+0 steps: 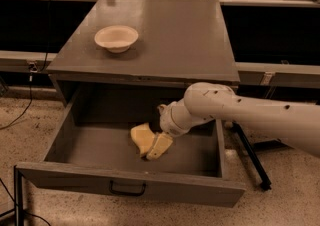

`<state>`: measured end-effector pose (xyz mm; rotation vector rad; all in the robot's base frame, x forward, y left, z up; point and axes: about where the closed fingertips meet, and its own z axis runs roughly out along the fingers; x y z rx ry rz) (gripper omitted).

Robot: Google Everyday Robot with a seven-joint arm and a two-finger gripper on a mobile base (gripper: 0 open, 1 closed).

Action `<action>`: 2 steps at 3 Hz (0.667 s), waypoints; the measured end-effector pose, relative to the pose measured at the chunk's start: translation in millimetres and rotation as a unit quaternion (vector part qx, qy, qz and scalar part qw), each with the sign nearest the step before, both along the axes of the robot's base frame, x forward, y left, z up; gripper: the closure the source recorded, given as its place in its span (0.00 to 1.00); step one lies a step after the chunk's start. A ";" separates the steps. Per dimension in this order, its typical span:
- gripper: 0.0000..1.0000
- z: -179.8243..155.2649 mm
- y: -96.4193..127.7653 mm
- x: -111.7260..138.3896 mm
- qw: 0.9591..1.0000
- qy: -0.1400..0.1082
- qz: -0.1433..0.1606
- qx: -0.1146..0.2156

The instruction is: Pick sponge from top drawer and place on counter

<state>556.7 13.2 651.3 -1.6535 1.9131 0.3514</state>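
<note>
The top drawer (125,189) of the grey cabinet stands pulled open, its dark wire handle at the front centre. The pale yellow sponge (141,137) lies on the drawer floor near the middle. My gripper (158,147) reaches down into the drawer from the right on a white arm. Its cream-yellow fingers (160,145) rest against the sponge's right side. The counter (175,35) above is a flat grey top.
A cream bowl (116,37) sits on the counter at the left. A black stand leg (252,157) runs along the floor right of the drawer. Dark shelving and a metal rail lie behind the cabinet. A cable hangs at the far left.
</note>
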 end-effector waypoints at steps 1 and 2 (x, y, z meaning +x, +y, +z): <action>0.00 6.2 0.6 -2.3 1.000 0.001 0.002 -0.003; 0.00 -27.0 20.9 5.9 0.999 -0.012 0.027 -0.017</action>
